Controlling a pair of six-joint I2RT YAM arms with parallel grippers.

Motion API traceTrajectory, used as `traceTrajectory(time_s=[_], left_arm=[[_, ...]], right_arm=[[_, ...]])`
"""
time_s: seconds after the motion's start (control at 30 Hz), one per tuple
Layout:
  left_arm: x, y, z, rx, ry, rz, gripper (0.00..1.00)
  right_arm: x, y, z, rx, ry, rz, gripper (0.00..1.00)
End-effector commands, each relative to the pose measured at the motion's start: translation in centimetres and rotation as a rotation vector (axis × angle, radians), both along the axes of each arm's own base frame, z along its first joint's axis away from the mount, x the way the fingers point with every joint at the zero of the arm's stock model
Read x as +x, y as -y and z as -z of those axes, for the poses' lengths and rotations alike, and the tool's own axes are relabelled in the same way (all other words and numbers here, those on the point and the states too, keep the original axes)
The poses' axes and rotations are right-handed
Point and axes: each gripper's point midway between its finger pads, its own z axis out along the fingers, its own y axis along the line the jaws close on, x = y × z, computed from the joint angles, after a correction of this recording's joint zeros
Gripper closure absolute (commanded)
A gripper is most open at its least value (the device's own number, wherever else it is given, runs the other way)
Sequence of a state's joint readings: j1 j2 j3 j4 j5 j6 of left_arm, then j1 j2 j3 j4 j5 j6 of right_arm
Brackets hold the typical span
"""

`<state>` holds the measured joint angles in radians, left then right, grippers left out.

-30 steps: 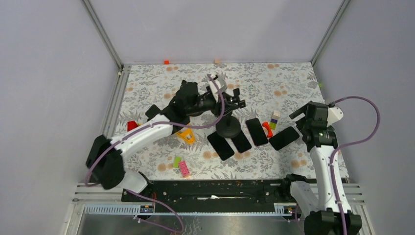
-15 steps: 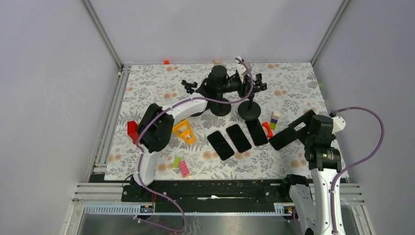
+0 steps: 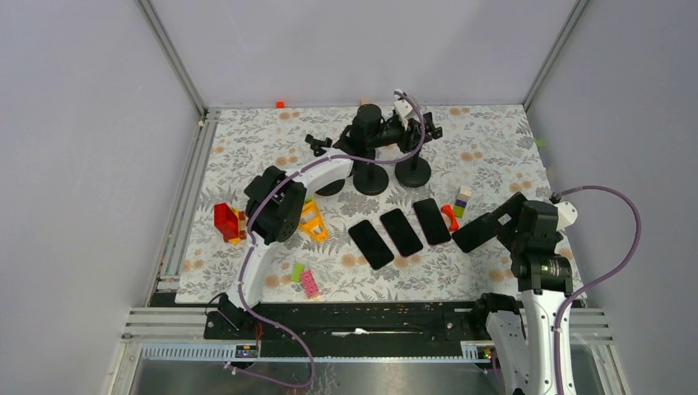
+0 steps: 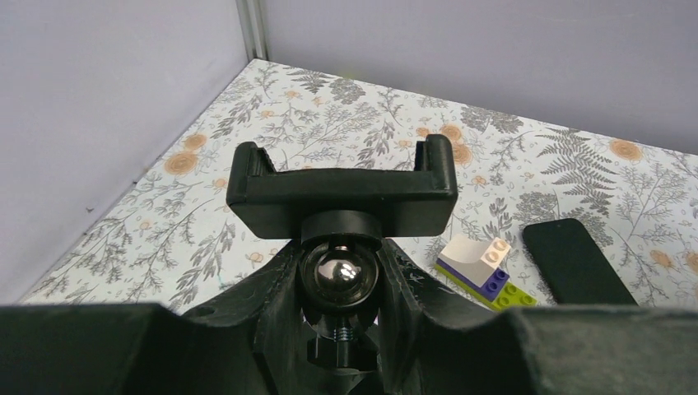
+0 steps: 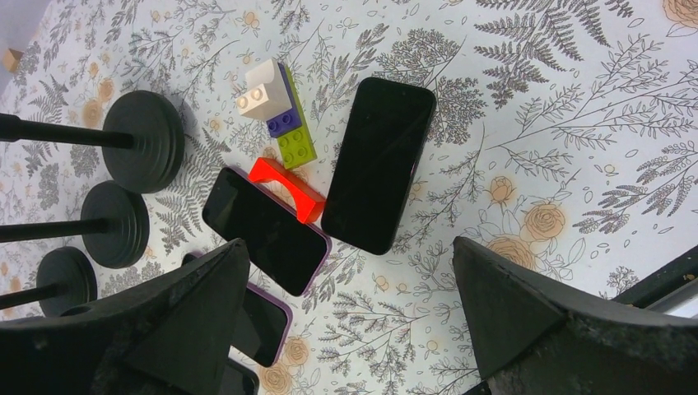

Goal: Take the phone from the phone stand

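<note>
Left wrist view: the left gripper (image 4: 339, 284) pinches the phone stand (image 4: 342, 193) below its empty cradle, setting it down beside the other stands; the right gripper (image 5: 346, 247) hangs wide open over the phone (image 5: 379, 164), lying flat, near right.

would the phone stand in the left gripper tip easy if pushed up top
Probably top-heavy: the phone stand carries a wide clamp on a thin pole over a small round base, so a high push would likely tip it. The shiny ball joint in the left gripper suggests the head may swivel, not stay stiff.
</note>
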<state>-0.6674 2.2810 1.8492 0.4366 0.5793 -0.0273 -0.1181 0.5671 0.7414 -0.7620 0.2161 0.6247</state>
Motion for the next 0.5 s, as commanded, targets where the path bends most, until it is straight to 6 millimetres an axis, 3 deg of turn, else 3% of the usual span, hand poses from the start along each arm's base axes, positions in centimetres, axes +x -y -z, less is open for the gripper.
traceTrajectory(time_s=[0.0,0.33,0.47], left_arm=[[0.7,-0.6,-6.0,-0.114,0.170,-0.028,0.75],[0.4,-0.6,-4.0,-0.080,0.122,-0.010,0.54],[0.0,-1.0,-4.0,-0.071,0.116,-0.018,0.28]], right_arm=[[0.1,-0.2,0.3,-0.004,-0.012,-0.024,0.00],[0.2,-0.7,0.7,0.017,-0.014,-0.046,0.00],[0.2,-0.8,0.7,0.022,-0.013,-0.052,0.00]])
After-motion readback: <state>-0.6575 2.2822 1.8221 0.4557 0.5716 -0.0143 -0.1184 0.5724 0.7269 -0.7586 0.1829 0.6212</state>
